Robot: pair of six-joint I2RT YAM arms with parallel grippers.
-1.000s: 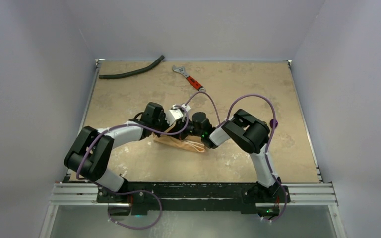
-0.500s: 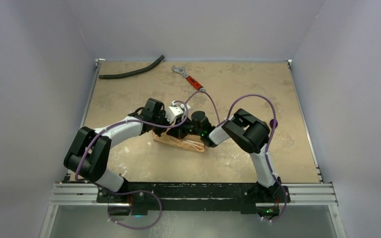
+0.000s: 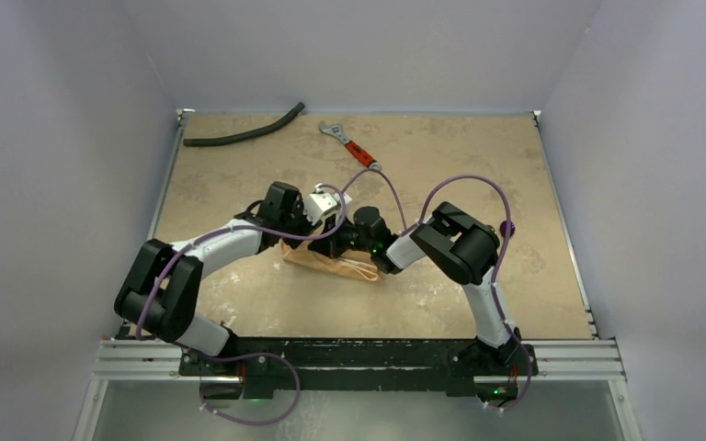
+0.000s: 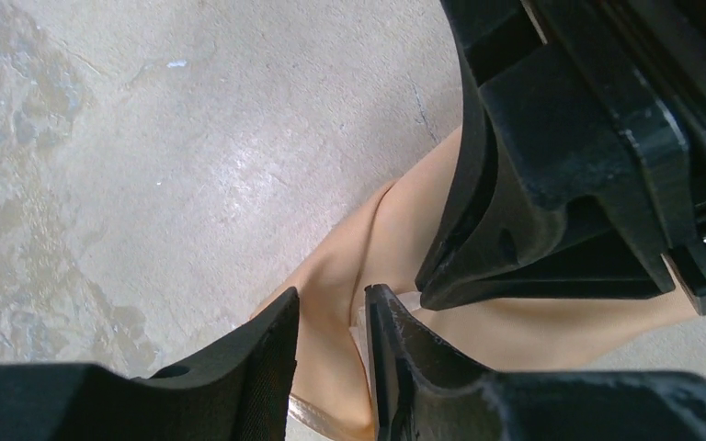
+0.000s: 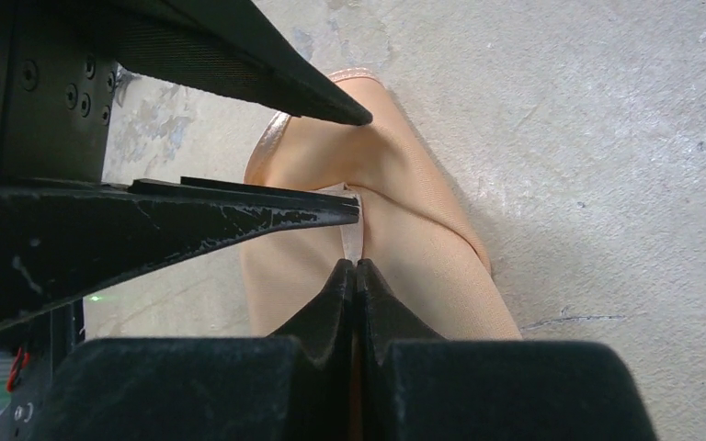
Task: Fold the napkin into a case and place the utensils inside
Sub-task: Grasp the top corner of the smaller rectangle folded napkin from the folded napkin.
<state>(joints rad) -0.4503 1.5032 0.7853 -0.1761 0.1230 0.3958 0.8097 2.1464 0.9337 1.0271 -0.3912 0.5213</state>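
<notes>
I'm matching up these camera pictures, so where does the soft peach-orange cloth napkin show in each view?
Top external: the soft peach-orange cloth napkin lies mid-picture, a narrow strip.
Left wrist: napkin fills the lower middle.
Right wrist: napkin fills the centre.
Shared landmark: the mottled beige tabletop around it.

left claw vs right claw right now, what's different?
Left claw stands open, with a gap between its fingers; right claw is shut tight. Left claw holds nothing, and the napkin shows through its gap; right claw appears to pinch a fold of the napkin. Shared: both are black and low over the napkin, tips close together.
</notes>
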